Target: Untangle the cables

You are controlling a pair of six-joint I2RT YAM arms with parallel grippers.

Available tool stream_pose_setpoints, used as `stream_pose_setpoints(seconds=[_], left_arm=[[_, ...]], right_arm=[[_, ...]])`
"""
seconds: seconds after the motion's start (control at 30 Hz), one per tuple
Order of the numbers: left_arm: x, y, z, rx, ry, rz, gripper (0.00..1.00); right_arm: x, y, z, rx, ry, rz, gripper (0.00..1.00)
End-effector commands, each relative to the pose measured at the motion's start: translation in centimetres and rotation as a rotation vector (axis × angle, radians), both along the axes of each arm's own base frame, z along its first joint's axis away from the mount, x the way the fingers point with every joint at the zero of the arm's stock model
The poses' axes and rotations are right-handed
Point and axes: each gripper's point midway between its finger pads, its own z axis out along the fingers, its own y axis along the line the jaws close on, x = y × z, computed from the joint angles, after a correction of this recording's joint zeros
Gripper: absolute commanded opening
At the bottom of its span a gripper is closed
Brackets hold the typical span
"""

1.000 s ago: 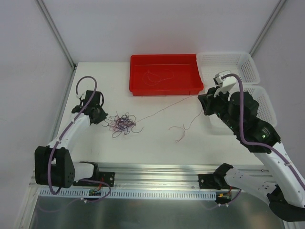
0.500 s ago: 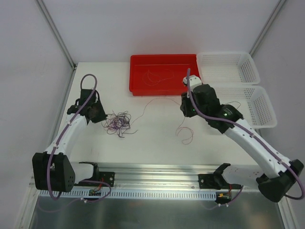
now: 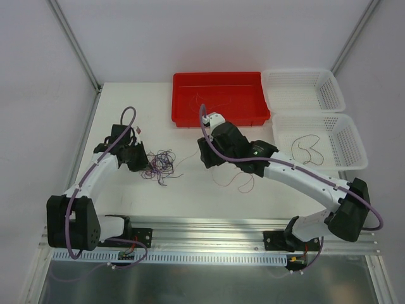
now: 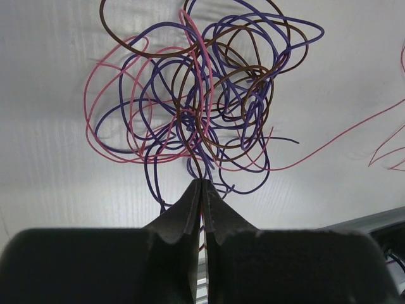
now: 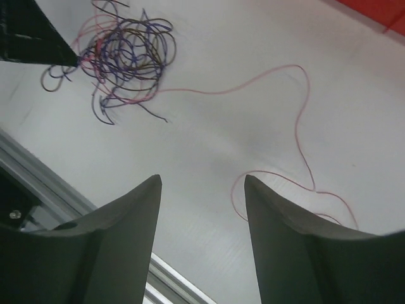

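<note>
The cables point(image 3: 159, 166) form a small tangle of thin purple, pink and brown strands left of the table's middle. In the left wrist view the same cables point(image 4: 209, 95) spread out just beyond my left gripper point(image 4: 202, 183), which is shut on a few strands at the knot's near edge. Seen from above, the left gripper point(image 3: 143, 164) touches the tangle's left side. A single pink strand point(image 5: 297, 120) trails right from the knot and loops on the table point(image 3: 237, 180). My right gripper point(image 5: 202, 179) hangs open above bare table beside that loop, holding nothing; from above the right gripper point(image 3: 204, 162) is right of the tangle.
A red tray point(image 3: 183, 117) with a few thin strands stands at the back. Two white baskets point(image 3: 329, 85) sit at the back right; the nearer basket point(image 3: 354, 158) holds a dark cable point(image 3: 307, 147). A metal rail point(image 3: 209, 228) runs along the near edge.
My right arm has swung left from the baskets to the table's middle and its jaws have opened. The left gripper, still shut, has shifted slightly right with the tangle.
</note>
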Motion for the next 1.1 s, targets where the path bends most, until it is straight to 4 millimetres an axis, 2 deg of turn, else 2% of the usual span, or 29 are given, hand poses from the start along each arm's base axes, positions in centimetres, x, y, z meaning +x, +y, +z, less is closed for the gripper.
stream_pose_setpoints(seconds=[0.0,0.07,0.13,0.17,0.2,0.27,0.33,0.37,0.43,0.6,0.83,1.07], left_arm=[[0.2,-1.3,0.4,-0.052,-0.017,-0.063,0.02],[0.2,-1.4,0.2,-0.058,-0.005,-0.066,0.02],[0.3,-1.4,0.2,-0.056,-0.002,-0.065,0.02],[0.3,-1.4,0.1,-0.056,0.0,-0.065,0.02],[0.2,-1.4,0.1,-0.056,0.0,-0.065,0.02],[0.2,-1.3,0.2,-0.052,-0.003,-0.063,0.02],[0.3,-1.2,0.2,-0.045,-0.009,-0.061,0.02],[0.2,-1.1,0.2,-0.043,-0.009,-0.059,0.02],[0.2,-1.0,0.2,-0.038,-0.009,-0.057,0.02],[0.2,-1.2,0.1,-0.046,-0.004,-0.061,0.02],[0.3,-1.2,0.2,-0.045,-0.007,-0.061,0.02],[0.3,-1.2,0.1,-0.045,-0.003,-0.061,0.01]], right_arm=[[0.5,5.6,2.7,0.233,-0.004,0.025,0.58],[-0.4,8.2,1.1,0.275,0.057,0.037,0.57],[-1.2,10.7,1.0,0.338,0.08,0.068,0.57],[-1.3,11.7,-0.4,0.338,0.108,0.063,0.57],[-1.6,12.9,-0.2,0.383,0.119,0.054,0.57],[-1.5,14.0,-1.9,0.395,0.144,0.018,0.57],[-1.5,15.1,-2.6,0.434,0.171,-0.027,0.56],[-1.5,15.5,-4.0,0.419,0.188,-0.044,0.55],[-2.2,16.7,-4.6,0.433,0.206,-0.03,0.54],[-4.1,18.5,-8.5,0.359,0.232,0.065,0.48],[-5.4,19.2,-12.8,0.278,0.264,0.187,0.47],[-5.4,20.2,-14.2,0.254,0.247,0.259,0.48]])
